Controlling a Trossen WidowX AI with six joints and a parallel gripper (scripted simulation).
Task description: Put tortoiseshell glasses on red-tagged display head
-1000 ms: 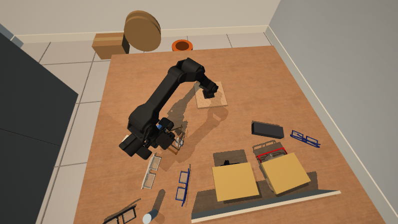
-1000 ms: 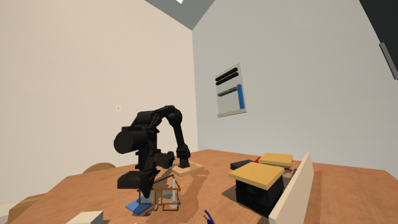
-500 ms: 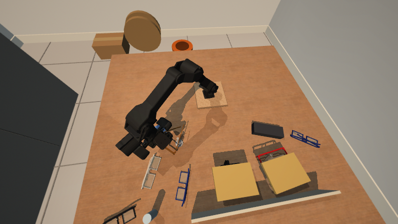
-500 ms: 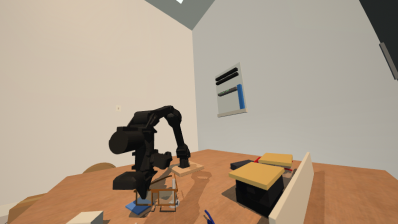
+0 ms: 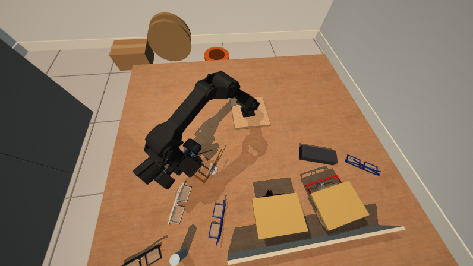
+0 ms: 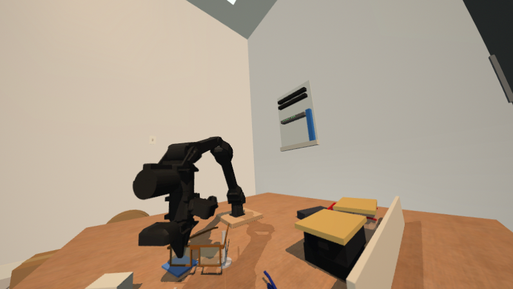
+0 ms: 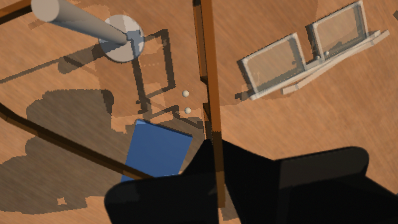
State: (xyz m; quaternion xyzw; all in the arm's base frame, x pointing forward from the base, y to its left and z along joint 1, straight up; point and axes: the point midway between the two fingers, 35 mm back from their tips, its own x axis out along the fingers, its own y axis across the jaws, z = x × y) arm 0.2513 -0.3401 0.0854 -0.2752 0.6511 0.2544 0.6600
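Observation:
The tortoiseshell glasses hang upright above the table with both temples open. My gripper is shut on their front frame, over one lens side. One display head is black, under a yellow board. The other head is mostly hidden under a second yellow board farther right, with red glasses at its front. No red tag shows on either head. Both heads are well to the right of the gripper in the top view.
A pale-based post and blue block are near the held glasses. White glasses, blue glasses, a cylinder and dark box lie around. A panel stands beside the heads.

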